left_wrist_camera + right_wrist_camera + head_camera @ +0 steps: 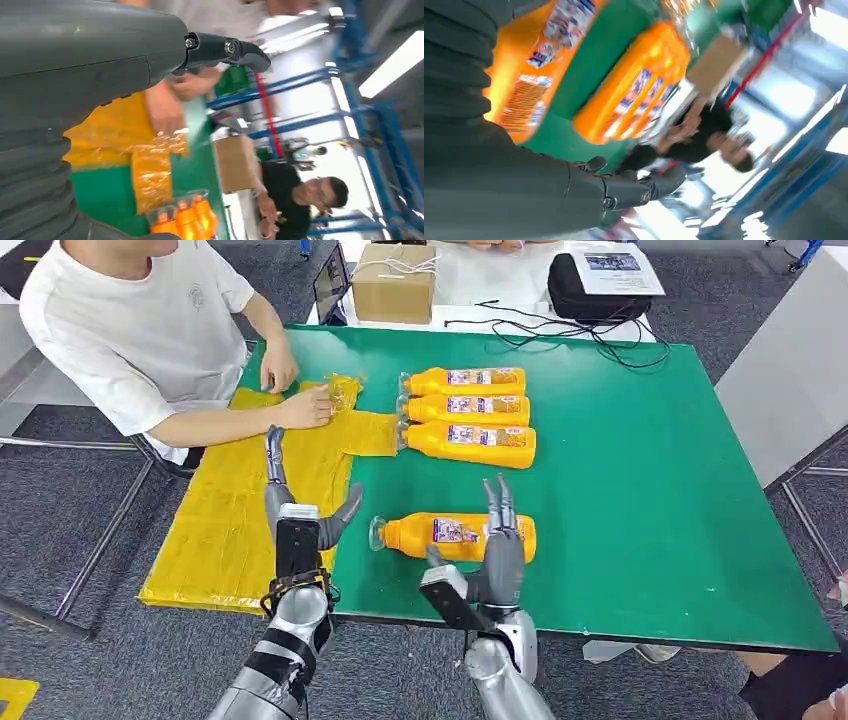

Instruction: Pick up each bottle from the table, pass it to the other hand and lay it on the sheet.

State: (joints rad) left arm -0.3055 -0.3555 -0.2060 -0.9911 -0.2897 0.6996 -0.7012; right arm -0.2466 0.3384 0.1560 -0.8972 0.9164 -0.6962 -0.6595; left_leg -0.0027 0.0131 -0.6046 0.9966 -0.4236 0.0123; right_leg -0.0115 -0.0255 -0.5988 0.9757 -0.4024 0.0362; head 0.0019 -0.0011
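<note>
An orange bottle (pixel 452 535) lies on its side near the front edge of the green table (pixel 640 480), its clear cap toward the left. My right hand (pixel 497 562) hovers over its right end with fingers spread and holds nothing; the right wrist view shows this bottle (pixel 531 75) close up. My left hand (pixel 297 520) is open above the front of the yellow sheet (pixel 230 530), to the left of the bottle. Three more orange bottles (pixel 468 420) lie side by side farther back, also seen as bottles (pixel 182 220) in the left wrist view.
A person in a white shirt (pixel 140 330) sits at the far left, both hands on the sheet's crumpled far edge (pixel 335 400). Behind the table stand a cardboard box (pixel 393 282), a black bag (pixel 590 290) and loose cables (pixel 560 332).
</note>
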